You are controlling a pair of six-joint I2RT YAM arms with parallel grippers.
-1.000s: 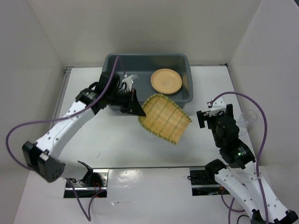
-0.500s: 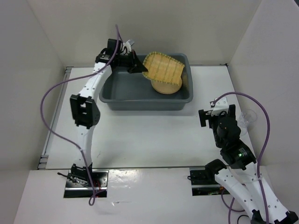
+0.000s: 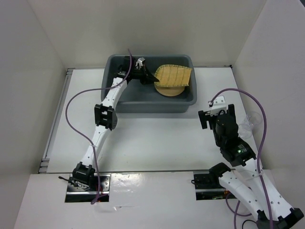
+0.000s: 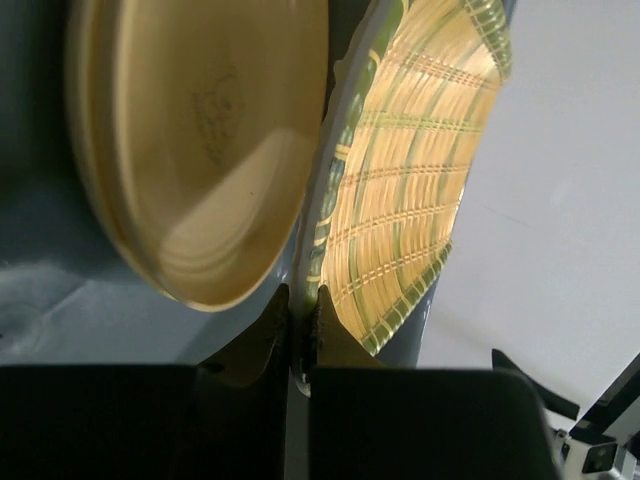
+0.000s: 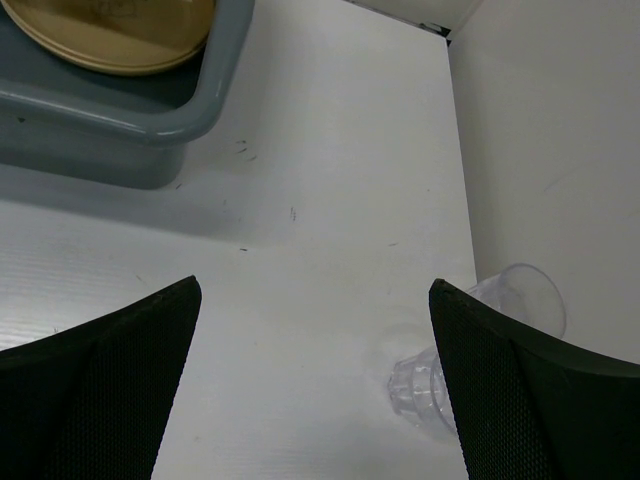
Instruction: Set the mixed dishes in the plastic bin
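The plastic bin (image 3: 143,106) stands at the back of the table, with a yellow-orange plate (image 3: 167,90) inside it at the right. My left gripper (image 3: 153,78) reaches into the bin and is shut on the rim of the tan woven tray (image 3: 175,75), which hangs tilted just over the plate. In the left wrist view the gripper (image 4: 303,305) pinches the tray (image 4: 410,180) edge-on next to the plate (image 4: 200,140). The clear cup (image 3: 252,121) lies on its side by the right wall. My right gripper (image 5: 315,288) stands open above the table, the cup (image 5: 480,340) by its right finger.
White walls close in the table on the left, back and right. The bin's near right corner (image 5: 130,130) shows at the top left of the right wrist view. A purple cable loops from each arm.
My left arm has carried the tray from in front of the bin up over its front rim, then down inside onto the plate's side. The right arm has barely shifted.
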